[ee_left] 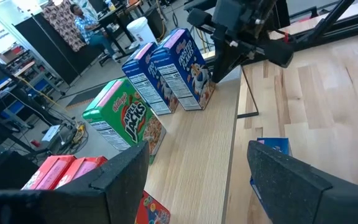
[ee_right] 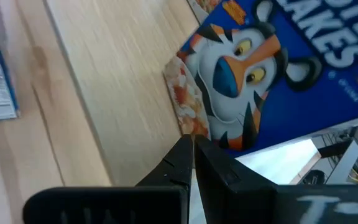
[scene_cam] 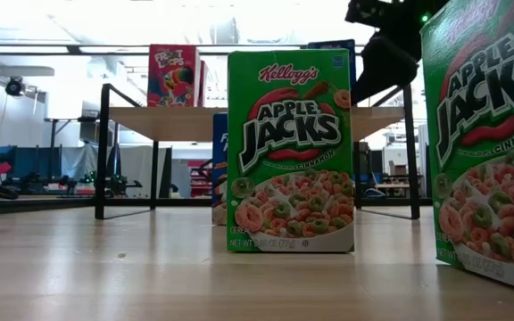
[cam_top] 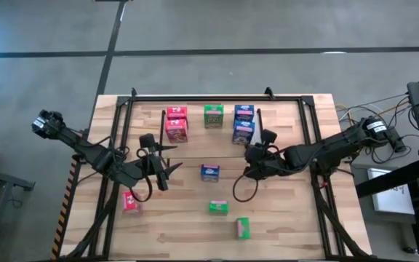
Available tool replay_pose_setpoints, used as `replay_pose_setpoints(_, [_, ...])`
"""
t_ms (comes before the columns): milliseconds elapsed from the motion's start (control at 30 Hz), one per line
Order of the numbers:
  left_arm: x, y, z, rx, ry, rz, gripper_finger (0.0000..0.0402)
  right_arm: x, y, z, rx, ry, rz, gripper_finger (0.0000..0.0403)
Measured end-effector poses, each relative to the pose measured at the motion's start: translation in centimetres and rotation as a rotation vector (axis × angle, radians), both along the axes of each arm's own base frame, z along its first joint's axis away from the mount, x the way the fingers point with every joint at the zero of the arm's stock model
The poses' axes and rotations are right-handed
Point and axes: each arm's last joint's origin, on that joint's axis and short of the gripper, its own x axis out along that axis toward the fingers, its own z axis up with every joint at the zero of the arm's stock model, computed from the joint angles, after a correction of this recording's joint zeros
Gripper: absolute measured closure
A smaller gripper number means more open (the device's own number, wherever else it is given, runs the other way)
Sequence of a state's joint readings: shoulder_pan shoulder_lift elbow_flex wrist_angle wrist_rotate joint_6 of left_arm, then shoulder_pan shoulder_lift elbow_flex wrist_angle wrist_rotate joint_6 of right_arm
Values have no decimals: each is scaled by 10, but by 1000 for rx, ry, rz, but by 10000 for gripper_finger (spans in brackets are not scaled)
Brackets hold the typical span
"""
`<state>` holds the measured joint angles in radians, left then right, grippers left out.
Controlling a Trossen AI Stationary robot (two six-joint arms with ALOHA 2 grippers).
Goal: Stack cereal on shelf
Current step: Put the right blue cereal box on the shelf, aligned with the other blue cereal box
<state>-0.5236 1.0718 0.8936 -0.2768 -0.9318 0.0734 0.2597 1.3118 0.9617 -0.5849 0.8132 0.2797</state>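
Observation:
The shelf [cam_top: 289, 120] stands at the table's far side. On its wood top stand two red cereal boxes [cam_top: 176, 124], a green one [cam_top: 213, 115] and two blue ones [cam_top: 244, 124]. More cereal stands on the table: a blue box [cam_top: 209, 172], two green ones [cam_top: 218, 208] [cam_top: 242, 228] and a red one [cam_top: 131, 201]. My right gripper [ee_right: 191, 146] is shut, with its tips at the lower corner of the nearer blue box [ee_right: 253, 68] on the shelf. My left gripper [ee_left: 197, 165] hangs open and empty over the table's left middle, pointing at the shelf. My right gripper's shut fingertips [ee_right: 185, 149] point slantwise down at the blue box's lower front corner [ee_right: 188, 121], coming from the table's right and near side. I cannot tell whether they touch the box. The box stands upright on the shelf.
Black frame bars [cam_top: 311, 131] run along both sides of the table and across its far edge. In the low view one green box [scene_cam: 290, 152] stands in the middle and another [scene_cam: 489, 143] close at the right. A person [ee_left: 82, 18] sits in the room beyond the table.

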Motion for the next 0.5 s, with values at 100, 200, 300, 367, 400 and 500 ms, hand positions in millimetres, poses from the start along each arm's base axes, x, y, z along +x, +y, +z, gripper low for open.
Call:
replay_pose_setpoints(100, [0, 0, 0, 0, 0, 0, 146, 0, -3, -1, 0, 2, -11, 394])
replay_pose_setpoints(200, [0, 0, 0, 0, 0, 0, 146, 0, -5, -1, 0, 2, -19, 394])
replay_pose_setpoints(300, [0, 0, 0, 0, 0, 0, 146, 1, -6, -1, -1, 2, -23, 394])
replay_pose_setpoints(367, [0, 0, 0, 0, 0, 0, 146, 1, -6, -1, -1, 2, -24, 394])
replay_pose_setpoints(400, [0, 0, 0, 0, 0, 0, 146, 1, -6, -1, -1, 2, -24, 394])
replay_pose_setpoints(500, [0, 0, 0, 0, 0, 0, 146, 1, -6, -1, -1, 2, -23, 394])
